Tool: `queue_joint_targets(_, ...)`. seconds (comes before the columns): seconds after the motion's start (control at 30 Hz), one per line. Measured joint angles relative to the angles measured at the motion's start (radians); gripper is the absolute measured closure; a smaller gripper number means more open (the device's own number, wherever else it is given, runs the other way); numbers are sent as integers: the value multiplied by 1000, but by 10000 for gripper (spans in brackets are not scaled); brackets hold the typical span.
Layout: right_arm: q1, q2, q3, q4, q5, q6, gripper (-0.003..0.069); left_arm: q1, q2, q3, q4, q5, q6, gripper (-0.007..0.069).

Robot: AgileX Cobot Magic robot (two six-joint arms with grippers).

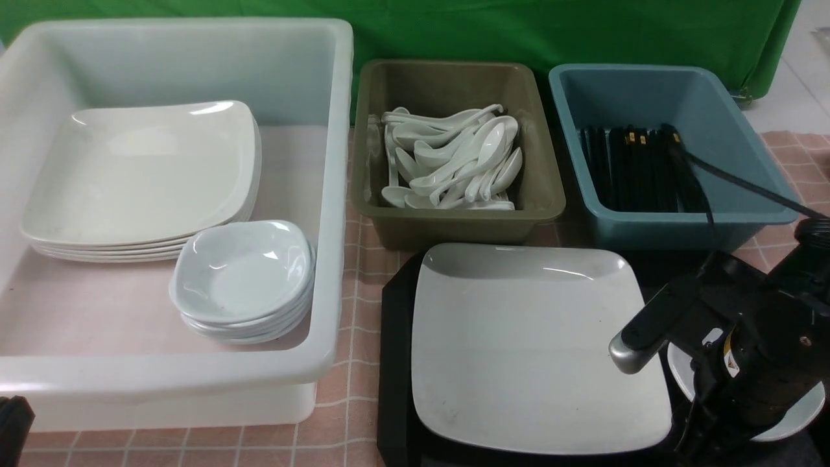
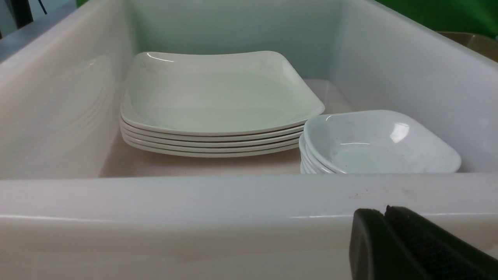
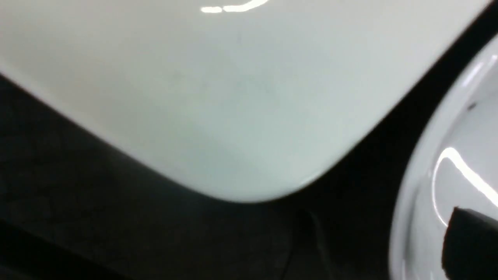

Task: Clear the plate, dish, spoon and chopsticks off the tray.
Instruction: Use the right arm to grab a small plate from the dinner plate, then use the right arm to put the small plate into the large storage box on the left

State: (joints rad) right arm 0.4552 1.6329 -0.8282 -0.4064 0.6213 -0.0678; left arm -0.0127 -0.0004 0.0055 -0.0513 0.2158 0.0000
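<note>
The large white plate [image 1: 532,344] lies on the black tray [image 1: 394,363]. To its right on the tray sits the small white dish [image 1: 801,408], mostly hidden by my right arm [image 1: 752,350]. In the right wrist view my right gripper [image 3: 383,221] is open astride the dish [image 3: 459,128] rim, with one finger [image 3: 472,245] inside the bowl and the other dim against the tray [image 3: 78,194]; the plate [image 3: 218,97] corner is beside it. White spoons [image 1: 454,159] lie in the olive tub and black chopsticks [image 1: 639,168] in the blue tub. My left gripper [image 2: 383,212] is shut and empty.
A big white tub [image 1: 331,214] on the left holds a stack of plates [image 1: 142,175] and a stack of dishes [image 1: 243,279]. The olive tub [image 1: 548,194] and the blue tub [image 1: 765,162] stand behind the tray. My left gripper [image 1: 13,421] sits before the white tub's near wall [image 2: 194,202].
</note>
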Motion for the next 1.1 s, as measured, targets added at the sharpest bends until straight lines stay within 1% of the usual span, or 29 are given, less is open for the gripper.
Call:
queue_joint_targets(0.13, 0, 40, 0, -31, -9, 0, 163, 0, 0, 0, 0, 0, 0, 603)
queue_joint_targets(0.23, 0, 54, 1, -51, -12, 0, 200, 0, 0, 0, 0, 0, 0, 603)
queue_joint_targets(0.3, 0, 58, 1, -70, -13, 0, 316, 0, 0, 0, 0, 0, 0, 603)
queue_joint_targets(0.33, 0, 58, 1, -71, -13, 0, 328, 0, 0, 0, 0, 0, 0, 603)
queue_joint_targets(0.37, 0, 58, -3, -80, -3, 0, 437, 0, 0, 0, 0, 0, 0, 603)
queue_joint_targets(0.47, 9, 41, -34, -96, 44, 0, 487, 0, 0, 0, 0, 0, 0, 603)
queue_joint_targets(0.5, 9, 41, -34, -96, 44, 0, 487, 0, 0, 0, 0, 0, 0, 603)
queue_joint_targets(0.6, 34, -3, -102, -96, 134, -2, 567, 0, 0, 0, 0, 0, 0, 603)
queue_joint_targets(0.63, 42, -17, -126, -91, 171, -1, 581, 0, 0, 0, 0, 0, 0, 603)
queue_joint_targets(0.77, 90, -118, -254, -62, 343, -1, 580, 0, 0, 0, 0, 0, 0, 603)
queue_joint_targets(0.87, 114, -158, -315, -36, 379, -1, 580, 0, 0, 0, 0, 0, 0, 603)
queue_joint_targets(0.9, 141, -195, -379, 14, 399, -1, 580, 0, 0, 0, 0, 0, 0, 603)
queue_joint_targets(0.97, 181, -225, -455, 94, 379, -29, 580, 0, 0, 0, 0, 0, 0, 603)
queue_joint_targets(1.03, 228, -232, -539, 234, 309, -118, 580, 0, 0, 0, 0, 0, 0, 603)
queue_joint_targets(1.07, 242, -229, -560, 280, 273, -170, 580, 0, 0, 0, 0, 0, 0, 603)
queue_joint_targets(1.1, 290, -205, -615, 413, 220, -294, 580, 0, 0, 0, 0, 0, 0, 603)
